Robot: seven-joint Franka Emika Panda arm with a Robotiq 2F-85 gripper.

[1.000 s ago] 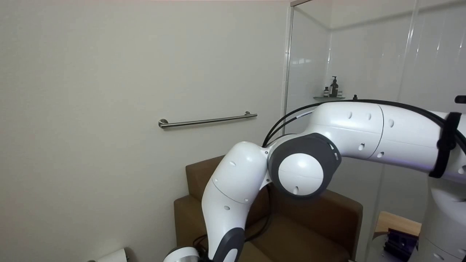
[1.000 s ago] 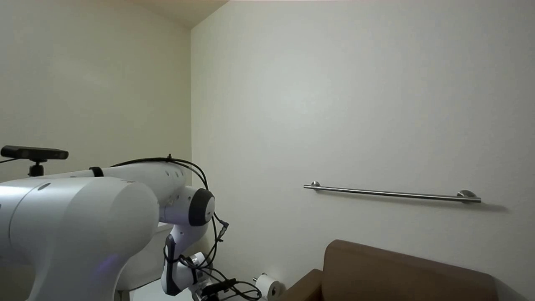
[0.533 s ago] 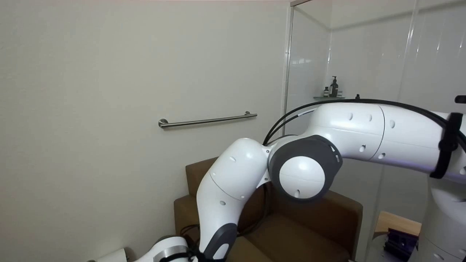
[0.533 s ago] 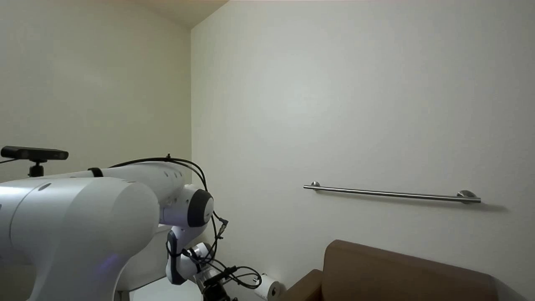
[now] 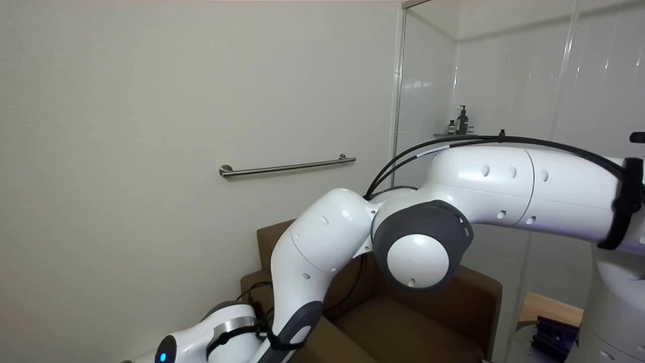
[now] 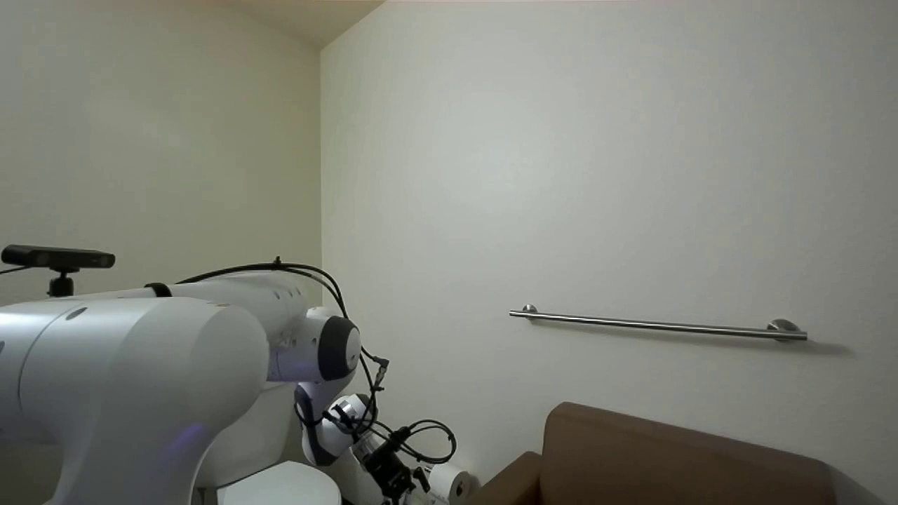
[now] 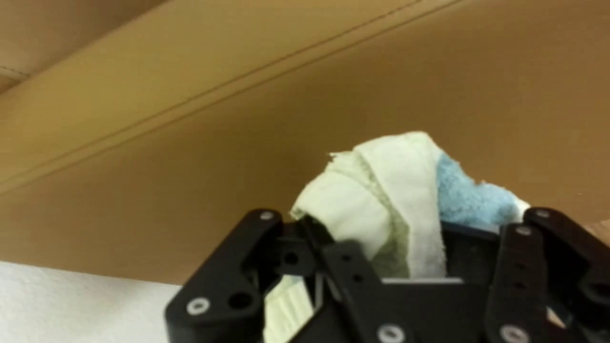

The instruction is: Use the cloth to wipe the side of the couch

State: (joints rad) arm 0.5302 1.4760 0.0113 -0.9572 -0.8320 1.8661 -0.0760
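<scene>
In the wrist view my gripper [image 7: 391, 233] is shut on the cloth [image 7: 398, 181], a folded bundle of pale mint-green and white with a light blue fuzzy patch. More of the cloth shows through the linkage at lower left. Behind it stretches the brown side of the couch [image 7: 214, 190], with a stitched seam along its upper edge; whether the cloth touches it I cannot tell. The couch shows in both exterior views, its seat [image 5: 398, 327] partly behind my arm and its back [image 6: 680, 456] at lower right. My dark gripper is near the bottom edge in an exterior view, left of the couch arm [image 6: 508, 480].
A paper roll [image 6: 452, 482] on the wall sits close beside my hand. A metal grab bar [image 6: 659, 325] is fixed above the couch. A white toilet lid [image 6: 280, 485] lies left of the hand. Loose black cables [image 6: 435, 442] loop off the wrist.
My forearm and wrist have swung out to the left and risen in an exterior view. From the opposite angle, the hand has moved right and slightly up, towards the couch arm and paper roll.
</scene>
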